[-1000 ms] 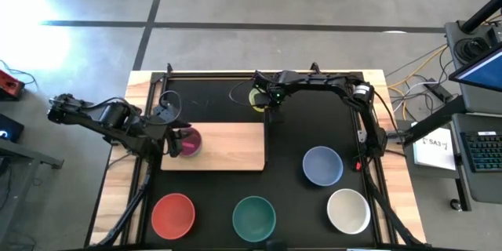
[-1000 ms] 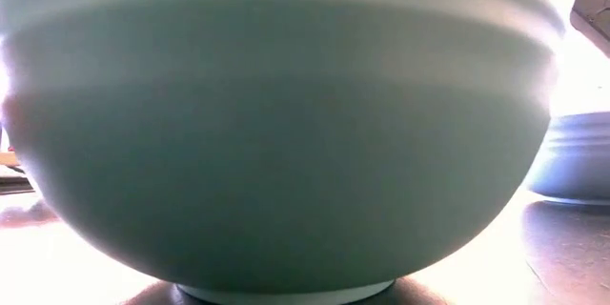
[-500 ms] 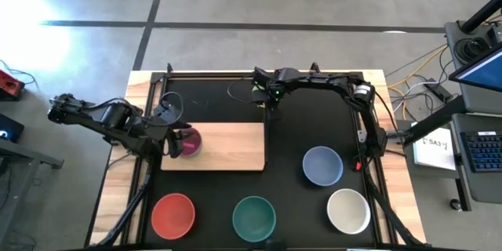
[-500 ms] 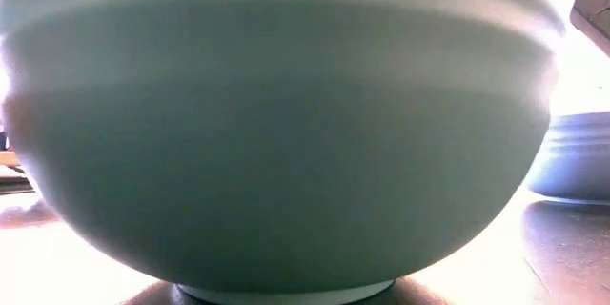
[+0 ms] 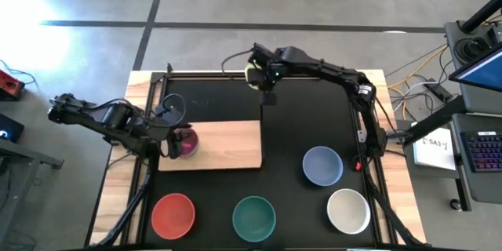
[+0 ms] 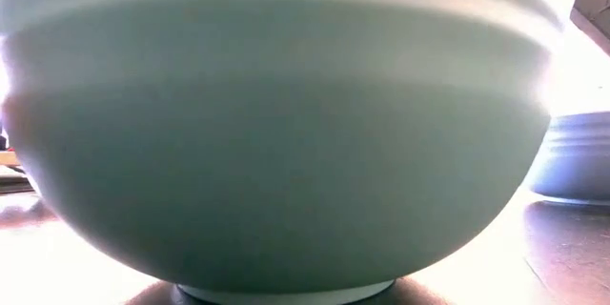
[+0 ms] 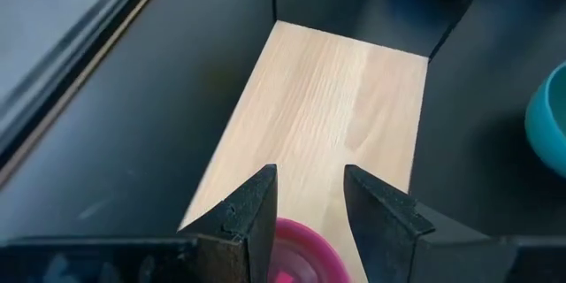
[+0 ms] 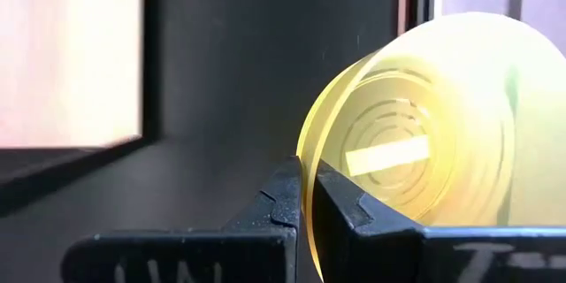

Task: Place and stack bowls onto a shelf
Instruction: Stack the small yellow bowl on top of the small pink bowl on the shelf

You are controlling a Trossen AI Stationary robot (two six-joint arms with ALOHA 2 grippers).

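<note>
The light-wood shelf (image 5: pixel 227 145) lies on the black table top. A magenta bowl (image 5: pixel 189 143) rests by its base on the shelf's left end. My left gripper (image 7: pixel 309 186) stands open just above it, a finger on either side of the bowl's rim (image 7: pixel 305 248); whether they touch, I cannot tell. Above the table's far middle, my right gripper (image 5: pixel 255 74) is shut on a small yellow bowl (image 8: pixel 416 133). Red (image 5: pixel 172 214), teal (image 5: pixel 253 216), white (image 5: pixel 348 210) and pale blue (image 5: pixel 322 165) bowls stand upright on the table. My right gripper pinches the yellow bowl's wall at its rim (image 8: pixel 305 164) between its two fingers, one finger inside the bowl and one outside. The fingers slant downward. The bowl hangs tipped on its side beyond the fingers, lifted clear of the table.
The teal bowl (image 6: pixel 276 152) fills the low view, with the pale blue bowl (image 6: pixel 577 162) to its right. A raised black rim (image 5: pixel 235 78) frames the table top. The shelf's middle and right end (image 7: pixel 336 97) are bare.
My right gripper has risen from the table at the far middle, taking the yellow bowl with it. The bowl, which stood on the table a second ago, now hangs tipped and clear of it. The left arm has kept its place.
</note>
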